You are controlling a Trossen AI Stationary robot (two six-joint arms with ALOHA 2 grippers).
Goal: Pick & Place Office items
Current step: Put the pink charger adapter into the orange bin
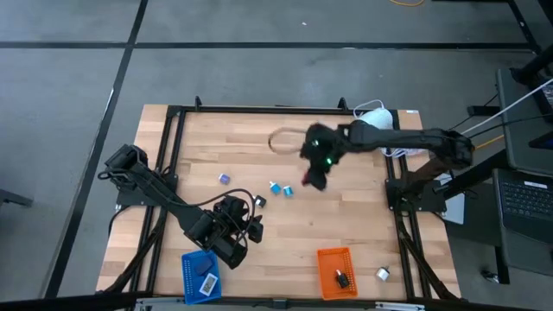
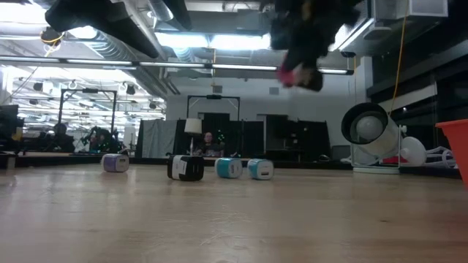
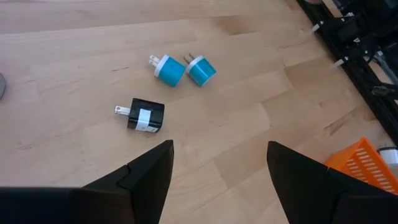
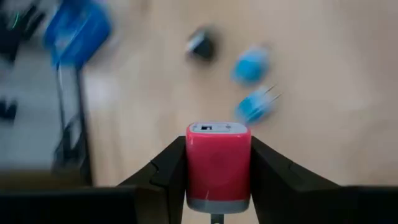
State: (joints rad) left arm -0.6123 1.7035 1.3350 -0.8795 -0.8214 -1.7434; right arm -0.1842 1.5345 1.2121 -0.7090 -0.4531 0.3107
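My right gripper [image 1: 313, 175] hangs high over the table's middle, shut on a small red plug block [image 4: 219, 163], which also shows at the top of the low view [image 2: 289, 75]. Two light-blue plugs [image 1: 275, 187] [image 1: 288, 191], a black-white one [image 1: 258, 201] and a purple one [image 1: 224, 179] lie loose on the wood. My left gripper [image 3: 217, 155] stands open above the table near its front left [image 1: 246, 226], a little short of the black-white plug [image 3: 144, 116], with nothing between its fingers. My right gripper pinches the red block by its two opposite flat sides [image 4: 194, 168], one finger on each. The fingers slant downward from the table's right. The block's socket face [image 4: 217, 128] points away from the wrist. It is lifted well clear of the table.
A blue tray [image 1: 187, 263] stands at the front left and an orange tray [image 1: 327, 259] at the front right, each with a small item inside. A silver piece [image 1: 382, 274] lies beside the orange tray. A white round device [image 1: 376, 117] and a cord loop [image 1: 285, 138] sit at the far side.
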